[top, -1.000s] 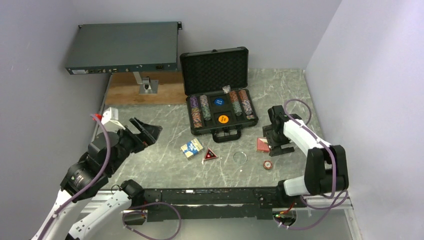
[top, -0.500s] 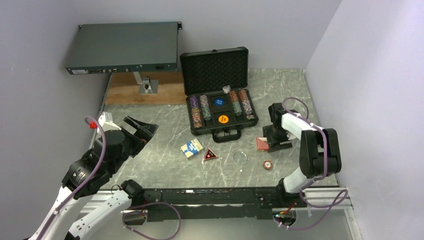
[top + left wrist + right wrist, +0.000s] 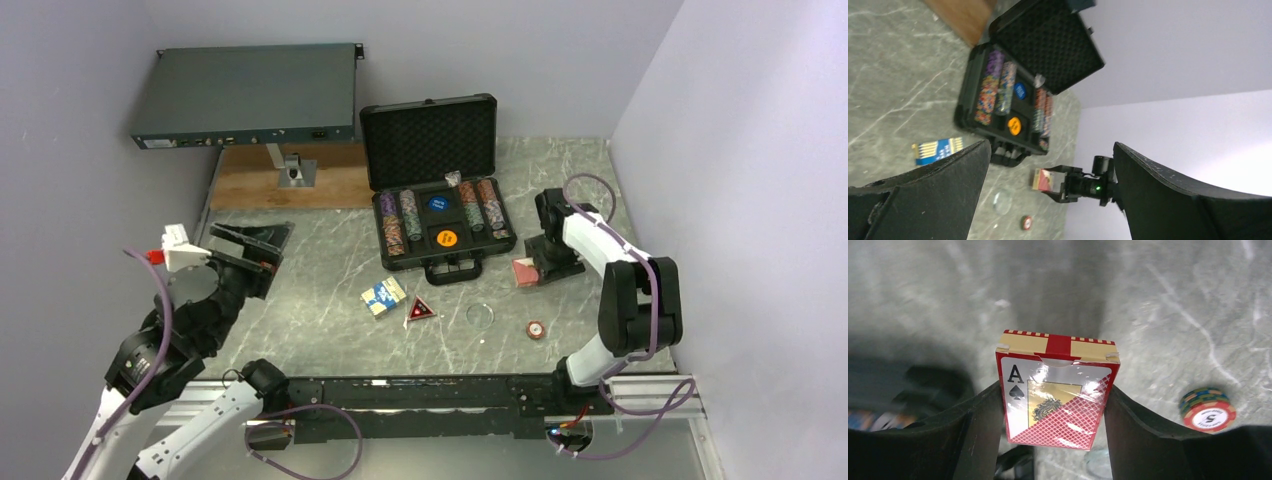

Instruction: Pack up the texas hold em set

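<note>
The black briefcase (image 3: pixel 440 190) stands open at the table's middle back, foam lid up, with striped chip rows (image 3: pixel 401 220) and blue and orange buttons (image 3: pixel 446 238) inside. My right gripper (image 3: pixel 532 272) is shut on a red card deck (image 3: pixel 1057 390), low over the table just right of the case handle. A blue card deck (image 3: pixel 383 296), a red triangle (image 3: pixel 419 310), a clear disc (image 3: pixel 480 314) and a small chip stack (image 3: pixel 536 328) lie in front of the case. My left gripper (image 3: pixel 248 245) is open and empty, raised over the table's left side.
A large flat grey electronics box (image 3: pixel 245 95) sits on a stand over a wooden board (image 3: pixel 290 175) at the back left. Walls close in on the left, back and right. The arm bases and a rail (image 3: pixel 430 395) run along the near edge.
My right gripper closed on the red deck, shifting slightly back. My left arm swung left and back, away from the table's middle.
</note>
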{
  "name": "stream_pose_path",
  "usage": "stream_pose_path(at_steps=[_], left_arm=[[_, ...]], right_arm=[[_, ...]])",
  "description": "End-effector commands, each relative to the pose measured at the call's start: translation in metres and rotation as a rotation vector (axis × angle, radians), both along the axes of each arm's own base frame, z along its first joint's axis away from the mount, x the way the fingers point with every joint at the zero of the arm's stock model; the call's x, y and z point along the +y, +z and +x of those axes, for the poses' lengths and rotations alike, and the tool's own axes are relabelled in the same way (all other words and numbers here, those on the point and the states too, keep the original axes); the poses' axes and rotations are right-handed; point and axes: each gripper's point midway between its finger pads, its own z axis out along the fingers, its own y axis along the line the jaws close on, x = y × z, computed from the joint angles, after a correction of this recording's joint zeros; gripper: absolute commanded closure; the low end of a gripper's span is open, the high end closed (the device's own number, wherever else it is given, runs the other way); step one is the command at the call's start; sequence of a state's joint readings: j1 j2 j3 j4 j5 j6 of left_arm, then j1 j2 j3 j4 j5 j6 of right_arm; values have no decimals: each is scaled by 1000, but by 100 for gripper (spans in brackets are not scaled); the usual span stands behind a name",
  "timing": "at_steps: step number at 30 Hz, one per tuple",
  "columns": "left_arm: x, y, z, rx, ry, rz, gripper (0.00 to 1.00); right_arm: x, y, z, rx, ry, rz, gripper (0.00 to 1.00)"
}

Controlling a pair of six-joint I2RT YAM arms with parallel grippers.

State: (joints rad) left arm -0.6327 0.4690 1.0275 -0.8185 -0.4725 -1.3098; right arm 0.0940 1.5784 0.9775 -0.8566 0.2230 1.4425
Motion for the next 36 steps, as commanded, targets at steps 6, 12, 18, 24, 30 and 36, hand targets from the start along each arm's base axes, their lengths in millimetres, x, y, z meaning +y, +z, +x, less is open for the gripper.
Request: stream_pose_path(at_steps=[6, 12, 18, 24, 30, 36], left_arm=[[24, 69, 11, -131, 194, -316, 0], [31, 74, 23, -198, 274, -455, 0], [23, 88, 38, -250, 284, -575, 0], [11, 91, 47, -249, 245, -651, 0], [14, 109, 43, -294, 233, -596, 0], [15, 122, 39, -366, 208, -556, 0]], right_arm=[[61, 109, 86, -293, 179, -29, 93], [111, 126, 144, -394, 250, 4, 100], [147, 101, 176, -352, 246, 49, 100], [177, 99, 204, -373, 252, 96, 100], [200, 99, 219, -385, 255, 128, 100], [228, 88, 220, -377, 249, 179, 100]])
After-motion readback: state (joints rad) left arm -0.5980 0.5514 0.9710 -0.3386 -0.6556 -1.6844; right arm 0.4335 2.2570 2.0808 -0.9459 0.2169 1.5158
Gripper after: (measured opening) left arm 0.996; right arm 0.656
